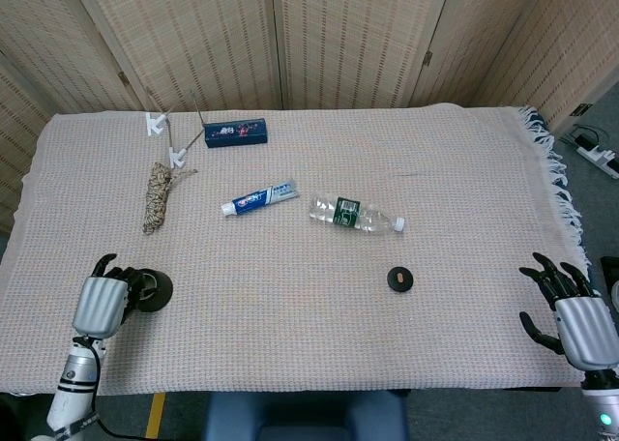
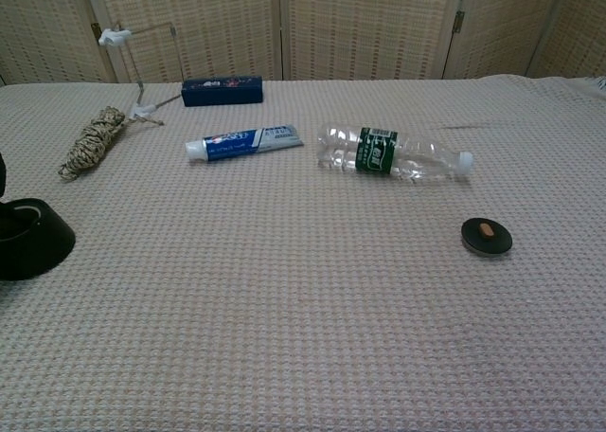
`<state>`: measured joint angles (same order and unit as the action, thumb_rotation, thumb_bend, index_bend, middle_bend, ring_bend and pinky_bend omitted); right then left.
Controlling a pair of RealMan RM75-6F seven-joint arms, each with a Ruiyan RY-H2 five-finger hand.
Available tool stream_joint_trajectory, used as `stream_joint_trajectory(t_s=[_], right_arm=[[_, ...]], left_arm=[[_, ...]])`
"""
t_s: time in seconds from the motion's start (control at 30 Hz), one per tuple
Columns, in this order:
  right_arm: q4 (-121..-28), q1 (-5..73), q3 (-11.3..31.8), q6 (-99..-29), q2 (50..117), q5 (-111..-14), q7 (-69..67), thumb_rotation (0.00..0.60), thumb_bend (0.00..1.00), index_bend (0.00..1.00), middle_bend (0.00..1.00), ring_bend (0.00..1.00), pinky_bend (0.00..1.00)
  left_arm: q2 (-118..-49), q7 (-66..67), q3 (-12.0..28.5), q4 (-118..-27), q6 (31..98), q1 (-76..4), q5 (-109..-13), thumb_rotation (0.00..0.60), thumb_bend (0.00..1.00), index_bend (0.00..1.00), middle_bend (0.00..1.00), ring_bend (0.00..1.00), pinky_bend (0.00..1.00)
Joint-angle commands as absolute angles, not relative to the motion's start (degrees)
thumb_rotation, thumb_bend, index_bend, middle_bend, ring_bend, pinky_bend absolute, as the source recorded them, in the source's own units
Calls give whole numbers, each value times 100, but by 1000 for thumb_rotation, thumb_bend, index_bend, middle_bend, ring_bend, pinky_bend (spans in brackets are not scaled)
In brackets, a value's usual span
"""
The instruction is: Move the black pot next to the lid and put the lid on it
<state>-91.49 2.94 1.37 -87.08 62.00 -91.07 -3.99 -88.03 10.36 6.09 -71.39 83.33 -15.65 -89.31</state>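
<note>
**K:** Woven cane screens behind, beige waffle-weave tablecloth (image 1: 319, 296) across the whole table. Where was the pot?

**M:** Small black pot (image 1: 152, 289) sat at the lower left of the head view, near the front edge of the cloth. Left hand (image 1: 98, 304) was right beside it on the pot's left, fingers curled toward the rim. Touching or just clear, couldn't tell from either view. Chest view only caught the pot at the far left edge.

**K:** And the lid?

**M:** Round black lid with a small tan knob (image 1: 400, 279) lay flat at lower centre-right, well apart from the pot. From the left hand, the pot was immediately to the right, and the lid was further right along the same line, roughly parallel to the front edge.

**K:** Right hand?

**M:** Right hand (image 1: 571, 317) was at the lower right corner, over the cloth edge, fingers spread, holding nothing. It was nearer the lid; the left was far nearer the pot.

**K:** Obstacles?

**M:** Clear plastic water bottle with a green label (image 1: 356, 215) lay above the lid, outside the likely path, I'd judge.
</note>
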Motion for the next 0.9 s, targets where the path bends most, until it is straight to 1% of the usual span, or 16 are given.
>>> stream_joint_trajectory(t_s=[0.03, 0.13, 0.23, 0.53, 0.9], right_arm=[[-9154, 292, 136, -8704, 6200, -9100, -393, 600, 383, 197, 119, 232, 113], [-9160, 283, 137, -8714, 6200, -9090, -388, 600, 383, 197, 119, 232, 113], [-9168, 277, 138, -8714, 6196, -9077, -378, 600, 383, 197, 119, 231, 113], [-9191, 254, 135, -8733, 6192, -9060, -350, 600, 383, 197, 119, 232, 112], [-9210, 226, 116, -8732, 6194, -9041, -301, 600, 383, 197, 119, 232, 112]], left_arm=[[-8824, 962, 678, -7047, 8311, -1682, -8970, 600, 527, 629, 625, 578, 238], [-8847, 890, 734, -6954, 8274, -1818, -9013, 600, 540, 667, 669, 610, 249], [-8844, 844, 774, -6905, 8241, -1943, -9056, 600, 543, 684, 687, 623, 253], [-8734, 904, 826, -7174, 8271, -2334, -9414, 600, 543, 686, 688, 624, 252], [-8740, 1212, 999, -7924, 7830, -3174, -9851, 600, 543, 685, 688, 622, 240]])
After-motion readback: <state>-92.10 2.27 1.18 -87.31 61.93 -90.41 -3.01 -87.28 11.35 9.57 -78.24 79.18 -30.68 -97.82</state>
